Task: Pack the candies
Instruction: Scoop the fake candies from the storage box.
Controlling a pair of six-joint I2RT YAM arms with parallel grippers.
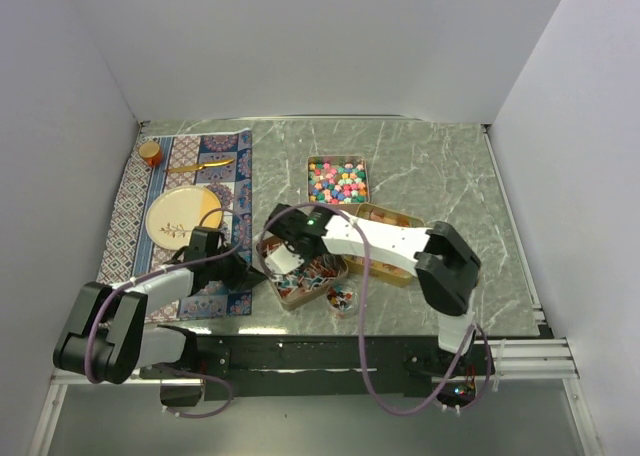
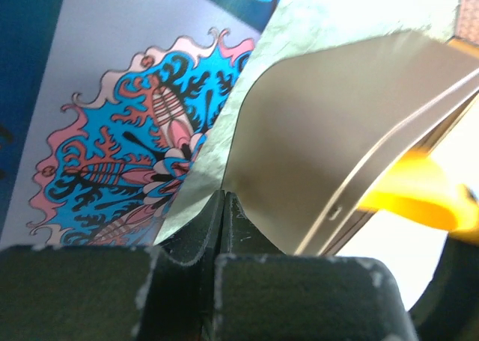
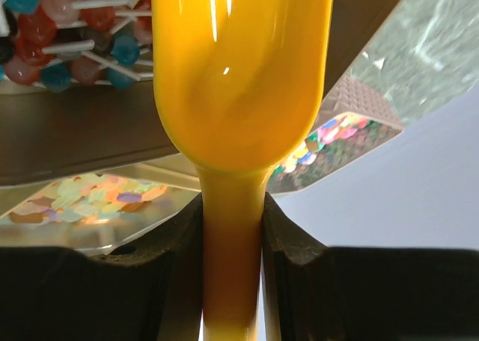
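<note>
A square tin [image 1: 305,274] of red, blue and dark lollipops with white sticks lies at the near middle of the table. My right gripper [image 1: 283,238] hovers over its left part. In the right wrist view it [image 3: 232,206] is shut on the handle of a yellow scoop [image 3: 239,72], with lollipops beyond the bowl. My left gripper [image 1: 238,266] is at the tin's left corner. Its jaws [image 2: 222,206] are shut with nothing visible between them, right against the tin's rounded metal wall [image 2: 337,131]. The scoop [image 2: 412,195] shows past that wall. Multicolour ball candies [image 1: 337,179] fill a tin farther back.
A third tin [image 1: 390,221] lies partly under my right arm. A small clear cup [image 1: 342,298] with candies stands in front of the tins. On the left, a patterned mat [image 1: 135,201] carries a gold plate [image 1: 183,214], an orange cup [image 1: 150,153] and a gold utensil [image 1: 200,164].
</note>
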